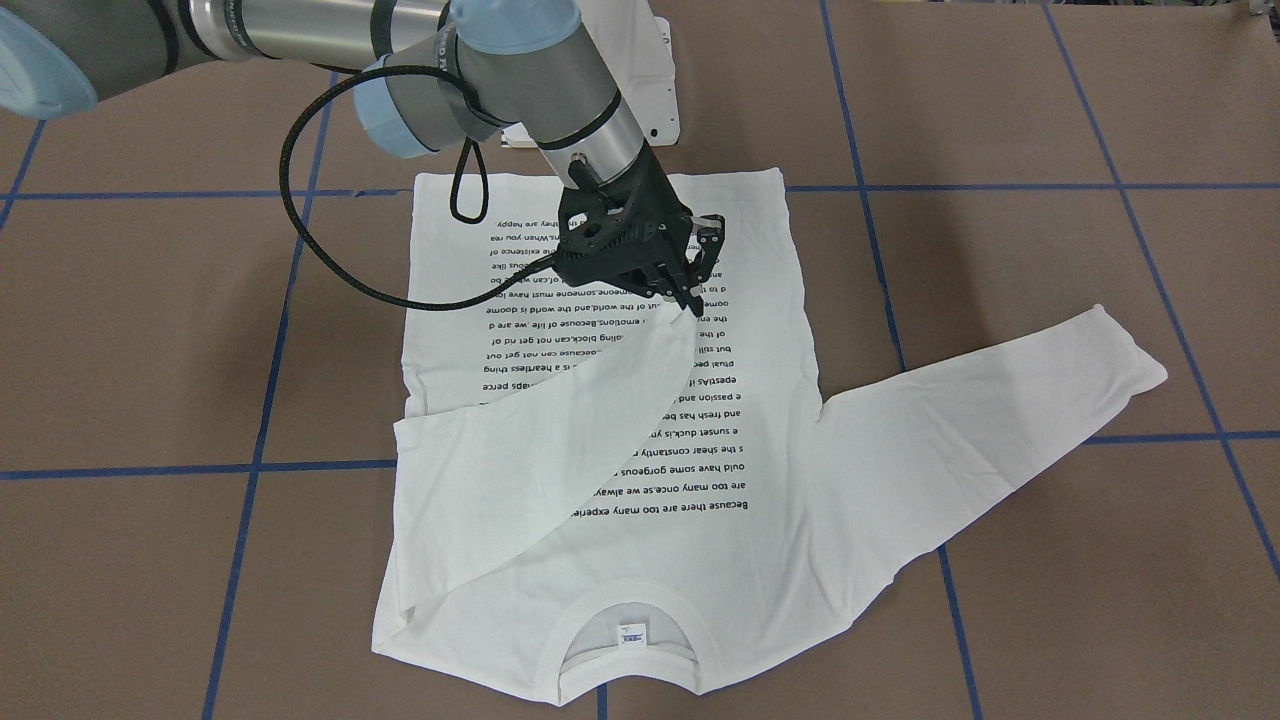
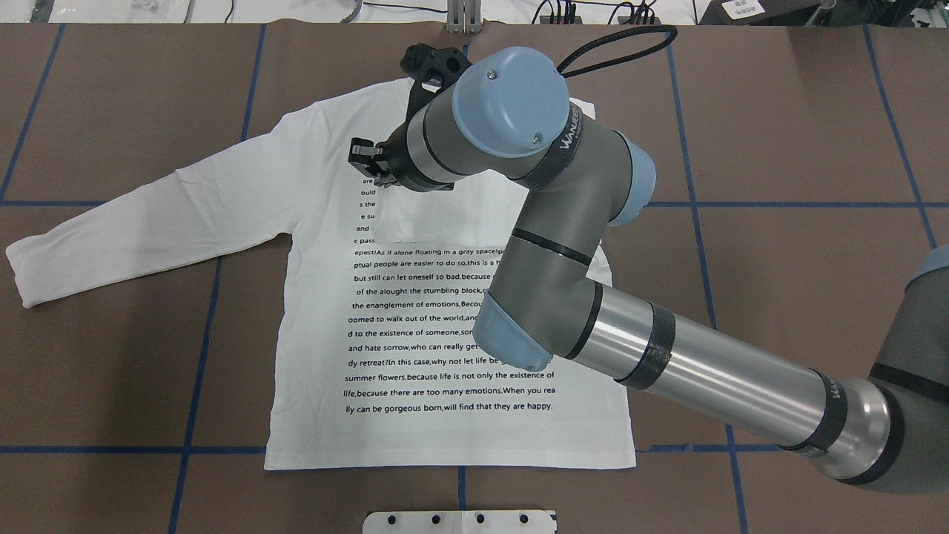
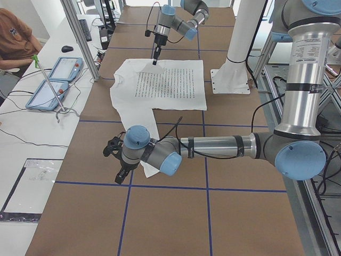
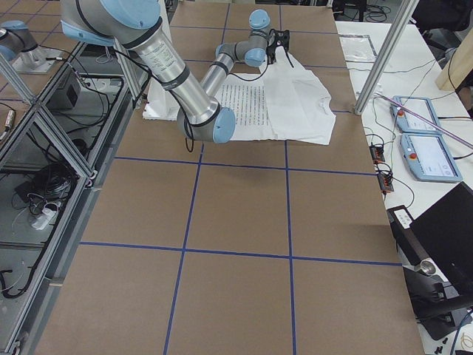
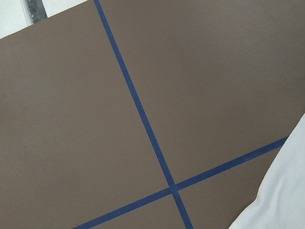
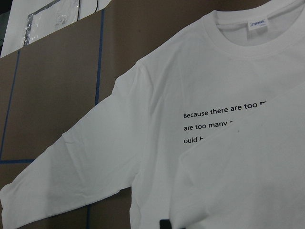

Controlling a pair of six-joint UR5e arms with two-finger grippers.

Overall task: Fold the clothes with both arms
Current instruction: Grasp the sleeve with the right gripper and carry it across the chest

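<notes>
A: Shirt (image 1: 660, 560) lies flat on the table (image 1: 1000, 100), print up. Front view: right gripper (image 1: 688, 300) is pinched on the sleeve (image 1: 540, 440) cuff, lifted over the text.
B: Overhead: other sleeve (image 2: 148, 215) is spread out to the robot's left. First sleeve fold, I'd say.
A: Left view: left gripper (image 3: 120, 175) hangs near that cuff. It's open. Left wrist cam: just table and a cloth edge.
B: Next, probably: lay the cuff flat on the body, then release.
</notes>
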